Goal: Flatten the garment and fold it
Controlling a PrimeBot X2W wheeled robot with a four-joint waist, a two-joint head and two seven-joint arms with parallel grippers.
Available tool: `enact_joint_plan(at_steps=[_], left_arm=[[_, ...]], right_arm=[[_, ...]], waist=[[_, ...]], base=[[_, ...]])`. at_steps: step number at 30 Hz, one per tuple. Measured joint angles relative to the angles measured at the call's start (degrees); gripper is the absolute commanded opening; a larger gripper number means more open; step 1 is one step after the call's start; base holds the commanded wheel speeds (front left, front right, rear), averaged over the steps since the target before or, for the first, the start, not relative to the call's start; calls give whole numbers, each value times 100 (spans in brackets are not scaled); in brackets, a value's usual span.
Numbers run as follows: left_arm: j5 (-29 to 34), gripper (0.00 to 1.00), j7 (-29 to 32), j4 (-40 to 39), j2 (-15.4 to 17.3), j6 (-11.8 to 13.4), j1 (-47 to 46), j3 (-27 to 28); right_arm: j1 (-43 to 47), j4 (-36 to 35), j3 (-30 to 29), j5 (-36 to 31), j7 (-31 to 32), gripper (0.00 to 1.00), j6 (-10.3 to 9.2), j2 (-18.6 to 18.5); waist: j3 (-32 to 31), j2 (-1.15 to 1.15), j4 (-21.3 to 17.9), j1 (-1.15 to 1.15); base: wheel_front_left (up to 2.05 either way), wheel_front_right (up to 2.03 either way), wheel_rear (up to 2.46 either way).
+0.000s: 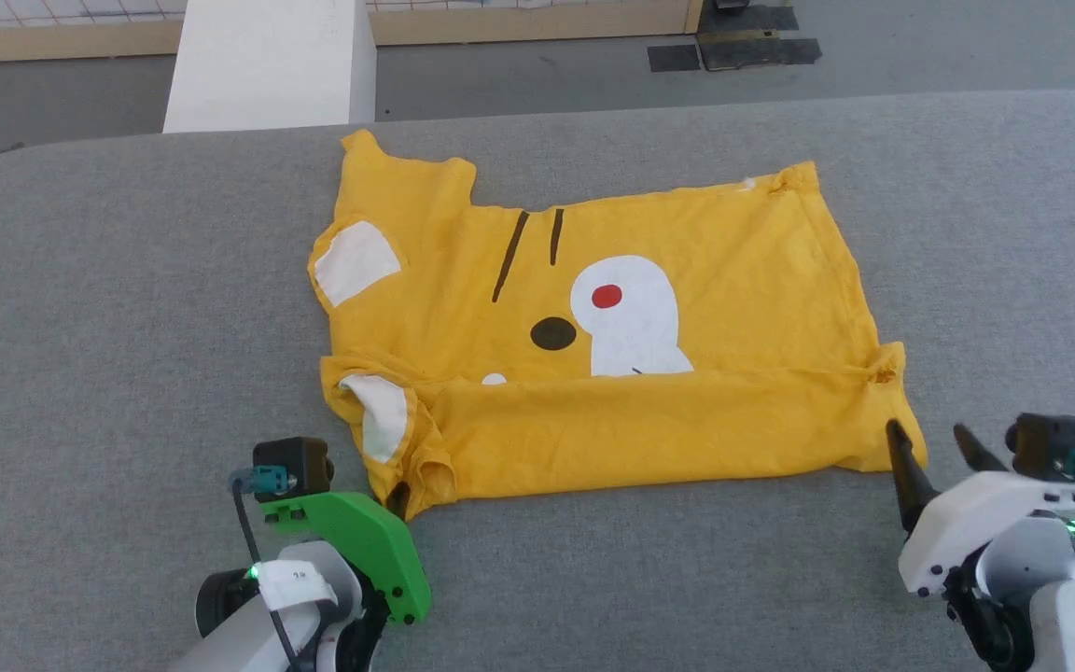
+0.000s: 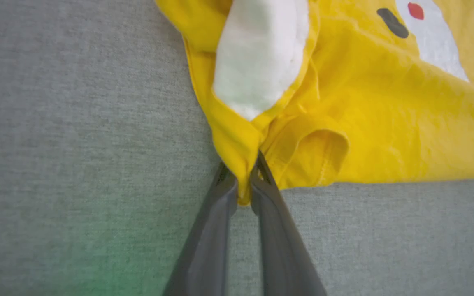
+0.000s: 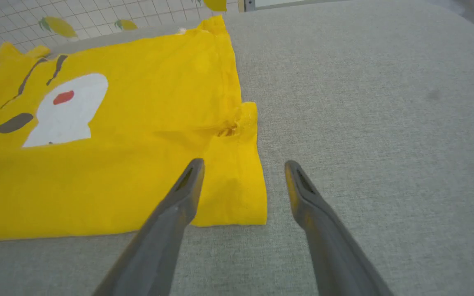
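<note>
Here, garment (image 1: 733,280) lying half-folded toward counter (image 1: 127,327) far edge, bare grey spreading left, right and near, left wrist view catching left fingers (image 2: 212,230) pinching its near-left corner, right fingers (image 3: 171,213) hovering spread astride near-right corner.

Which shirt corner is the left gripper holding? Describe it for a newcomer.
On the grey table lies a yellow garment, its near edge folded over. At that fold's left end, beside a white sleeve patch, the left gripper pinches the bunched corner; the right corner lies flat, unheld.
</note>
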Motion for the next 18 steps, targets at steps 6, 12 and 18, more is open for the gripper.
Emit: enact_joint_plan(at_steps=[6,12,18], left_arm=[[34,0,-1,-44,-5,-67,-37,-69],[48,0,-14,-62,-20,-151,-57,-96],[218,0,-298,-40,-35,-225,-59,-111]], right_arm=[[-456,458,-205,-76,1648,100,0,0],[-699,380,-296,-102,2917,0,0,-24],[-673,1,-322,-102,3053,0,0,4]], waist=[[42,0,113,0],[95,0,214,0],[117,0,277,0]], base=[[0,0,0],[0,0,0],[0,0,0]])
